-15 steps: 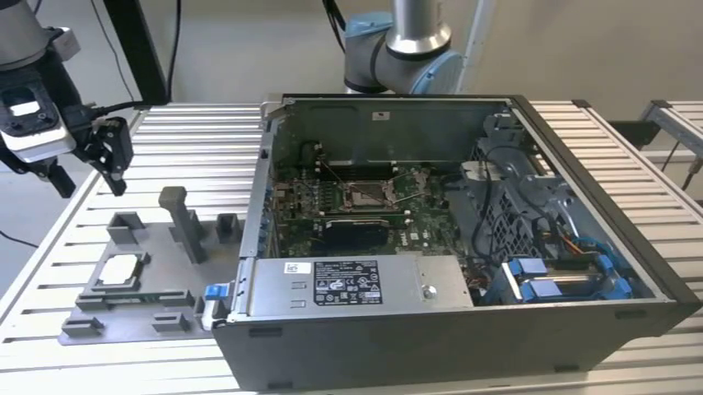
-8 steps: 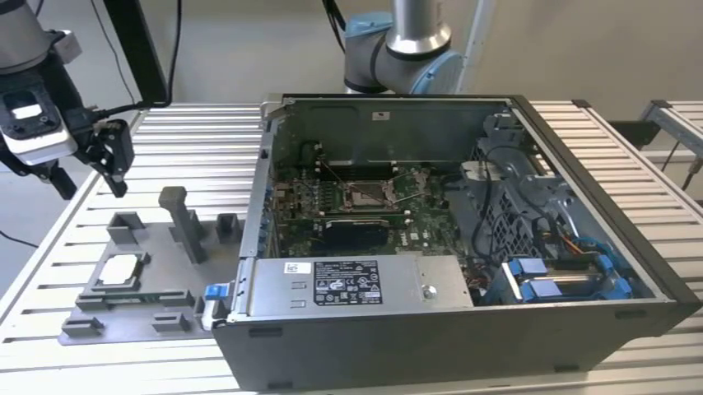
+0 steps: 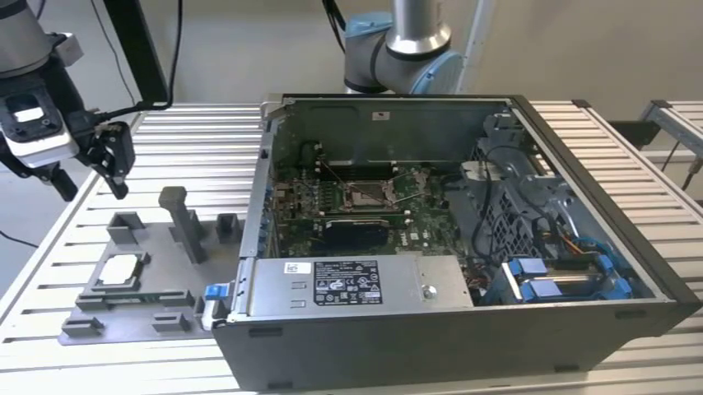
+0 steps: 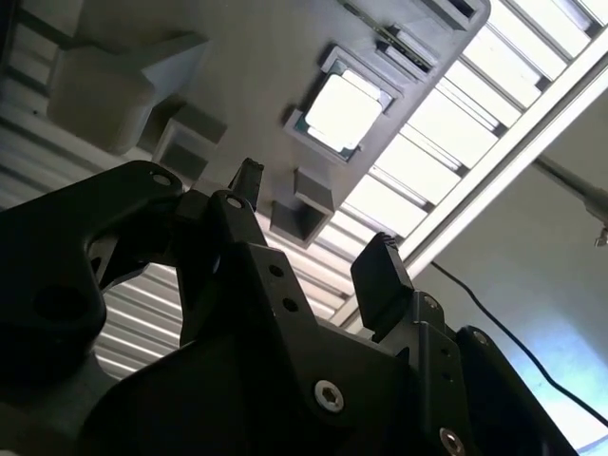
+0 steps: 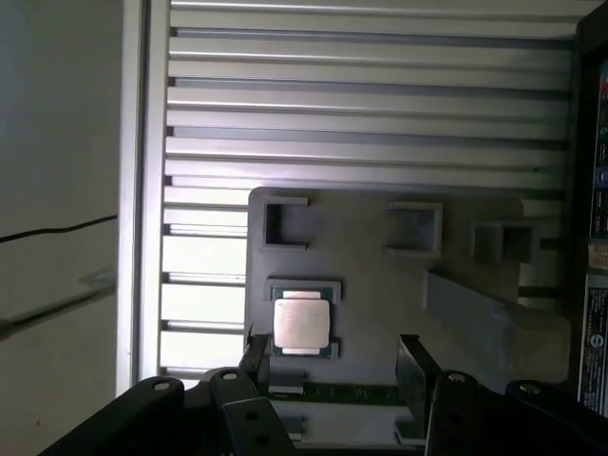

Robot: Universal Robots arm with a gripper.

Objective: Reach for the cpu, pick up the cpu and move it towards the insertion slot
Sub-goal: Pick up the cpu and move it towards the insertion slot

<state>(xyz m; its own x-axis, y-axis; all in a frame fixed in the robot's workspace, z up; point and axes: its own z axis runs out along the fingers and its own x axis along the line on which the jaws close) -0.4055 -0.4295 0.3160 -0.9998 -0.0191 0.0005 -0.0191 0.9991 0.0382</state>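
The case (image 3: 439, 337) stood open on the slatted table (image 3: 187, 132). Outside the case, just beside its wall on the exterior view's left, lay the grey fixture plate (image 3: 165, 280). The gripper (image 3: 110, 164) hung above this plate, apart from the case, with its fingers spread wide and nothing between them. The slot (image 3: 368, 195) was inside the case, on the green board. The cpu (image 3: 121, 269) lay flat in a shallow nest of the plate, outside the case. I judged it light, stiff and thin, with a smooth metal top that was probably slippery. It should be held gently by two opposite edges, where the nest leaves them free.
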